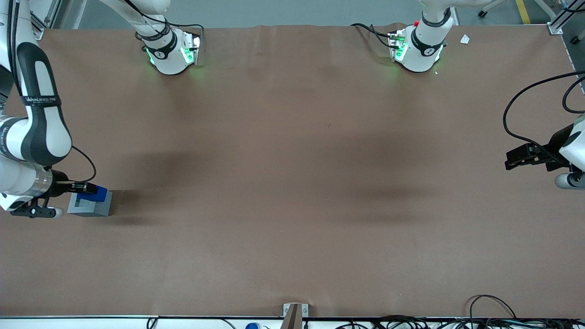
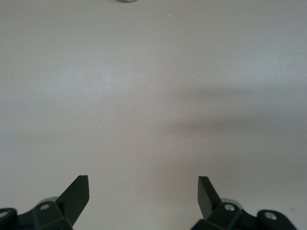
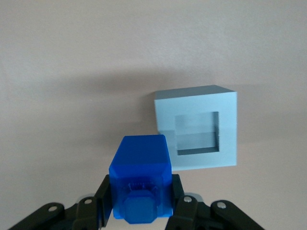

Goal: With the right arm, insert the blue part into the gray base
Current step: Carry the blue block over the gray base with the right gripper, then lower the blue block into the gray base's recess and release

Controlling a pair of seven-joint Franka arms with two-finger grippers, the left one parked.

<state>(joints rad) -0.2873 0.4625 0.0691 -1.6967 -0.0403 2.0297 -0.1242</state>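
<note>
My right arm's gripper (image 1: 89, 188) is shut on the blue part (image 1: 97, 193) and holds it just above the gray base (image 1: 90, 206), at the working arm's end of the table. In the right wrist view the blue part (image 3: 140, 178) sits clamped between the black fingers (image 3: 102, 195), its stud end toward the camera. The gray base (image 3: 197, 128) lies on the brown table with its square socket (image 3: 197, 132) open and unfilled. The blue part is beside the socket, not in it.
The brown table (image 1: 292, 183) spreads wide toward the parked arm's end. Two arm bases (image 1: 171, 50) stand at the table's edge farthest from the front camera. A small white scrap (image 1: 465, 39) lies near the second base. Cables run along the nearest edge.
</note>
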